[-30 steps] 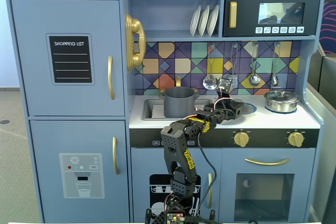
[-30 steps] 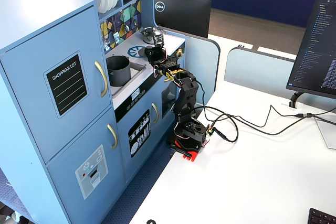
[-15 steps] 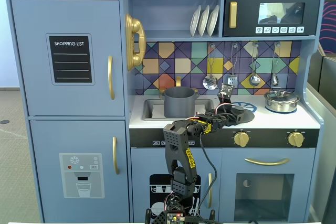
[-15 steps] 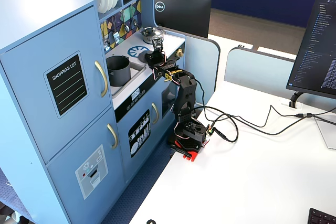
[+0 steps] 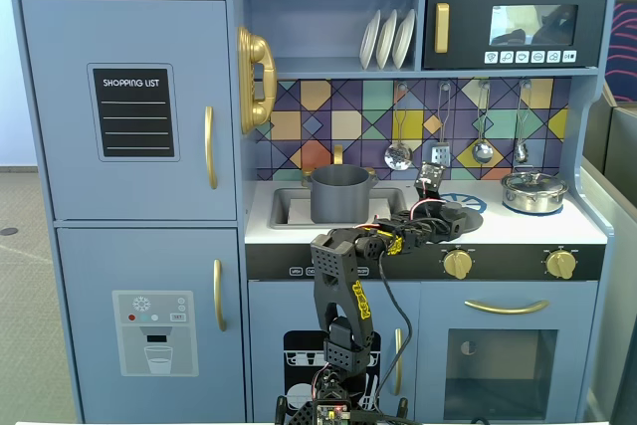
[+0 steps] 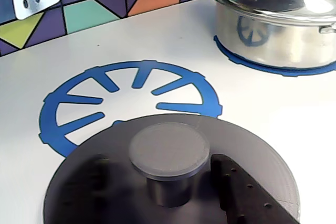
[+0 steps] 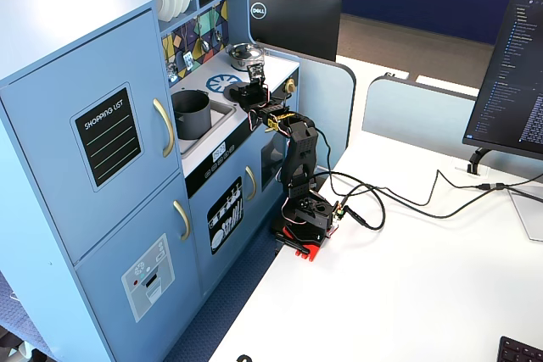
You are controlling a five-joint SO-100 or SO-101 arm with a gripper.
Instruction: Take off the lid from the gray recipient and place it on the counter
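lid (image 6: 173,182) just above counter (image 6: 262,108) | directly under tool (image 5: 438,204) | tool grip: cannot tell

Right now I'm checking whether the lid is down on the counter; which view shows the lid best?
The wrist view: the lid fills the foreground, knob up, just above the counter. A fixed view shows only a dark sliver; in the other the arm hides it.

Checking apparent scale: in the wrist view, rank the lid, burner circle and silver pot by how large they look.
1. Lid, though it is nearest the camera.
2. Burner circle.
3. Silver pot, partly cut off, so unsure.
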